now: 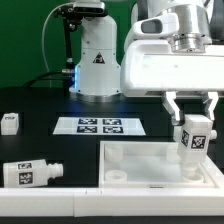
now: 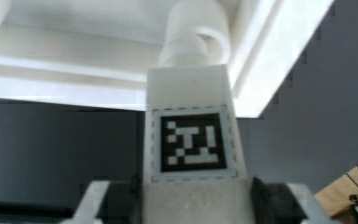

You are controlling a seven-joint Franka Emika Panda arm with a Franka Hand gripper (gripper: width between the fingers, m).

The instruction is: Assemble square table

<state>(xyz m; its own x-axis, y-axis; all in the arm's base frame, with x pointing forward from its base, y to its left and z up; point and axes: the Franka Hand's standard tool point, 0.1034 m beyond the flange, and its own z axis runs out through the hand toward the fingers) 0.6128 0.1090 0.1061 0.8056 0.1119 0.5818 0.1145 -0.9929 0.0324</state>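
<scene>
Closest to the wrist camera is a short white leg (image 2: 194, 130), its black-and-white tag facing the lens; the gripper (image 2: 190, 205) is clamped on it, one finger against each side just behind the tag. Seen from the exterior view, the same leg (image 1: 193, 138) hangs upright from the gripper (image 1: 192, 122) over the exterior view's right part of the square top (image 1: 140, 148); its lower end sits down inside the raised rim; the near rim hides the foot, so I cannot tell whether it touches the tray floor or has met a socket. In the wrist view the leg's far end points at pale tray surfaces; a rounded form just past it is too blurred to name.

By its look the leg is stiff, light, hard plastic, smooth and probably a little slippery; a firm squeeze across opposite sides near the upper end suits it and leaves the lower end free to enter; it should not crush, though it might twist in the grip if pushed off its axis. The square top seems equally rigid and light; it may slide on the dark table under sideways pressure; its rim is the natural place to hold it.

A second leg (image 1: 30, 173) lies on its side well apart, toward the exterior view's left; the marker board (image 1: 98, 126) lies just behind the top.
</scene>
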